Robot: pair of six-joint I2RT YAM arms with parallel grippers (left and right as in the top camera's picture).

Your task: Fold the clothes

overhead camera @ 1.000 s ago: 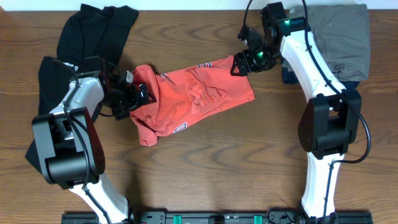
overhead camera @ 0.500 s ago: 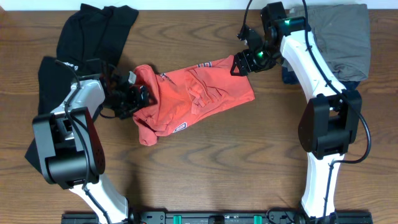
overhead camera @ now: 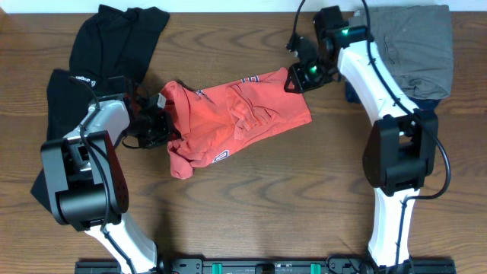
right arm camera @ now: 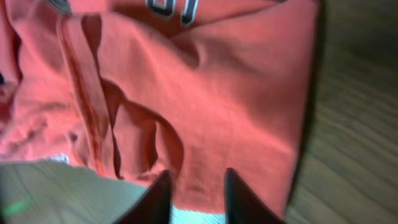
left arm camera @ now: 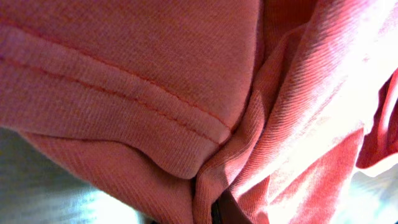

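From above, the coral-red shirt (overhead camera: 236, 118) lies crumpled and slanted across the middle of the wooden surface (overhead camera: 266, 198), one end low on the left and the other high on the right. The left hand (overhead camera: 161, 122) sits at the shirt's left edge, its tip buried in the bunched cloth there. The right hand (overhead camera: 295, 80) is at the opposite, upper right corner, hovering above the hem. A black garment (overhead camera: 114, 38) is heaped at the upper left, running down behind the left arm, apart from the shirt. A grey cloth (overhead camera: 415, 46) lies at the upper right, behind the right arm. The left wrist view is filled with red knit (left arm camera: 155, 74) pressed right up to the lens, a double-stitched hem crossing it and folds gathering toward the bottom centre. The left hand is closed tight on the shirt (almost nothing of its fingers shows under the fabric). In the right wrist view the shirt (right arm camera: 205, 99) spreads above the two dark fingers (right arm camera: 158, 196), with part of the lettering (right arm camera: 171, 9) at the top edge and bare wood to the right. The fingers stand a narrow gap apart above the shirt's near edge, with nothing between them yet.
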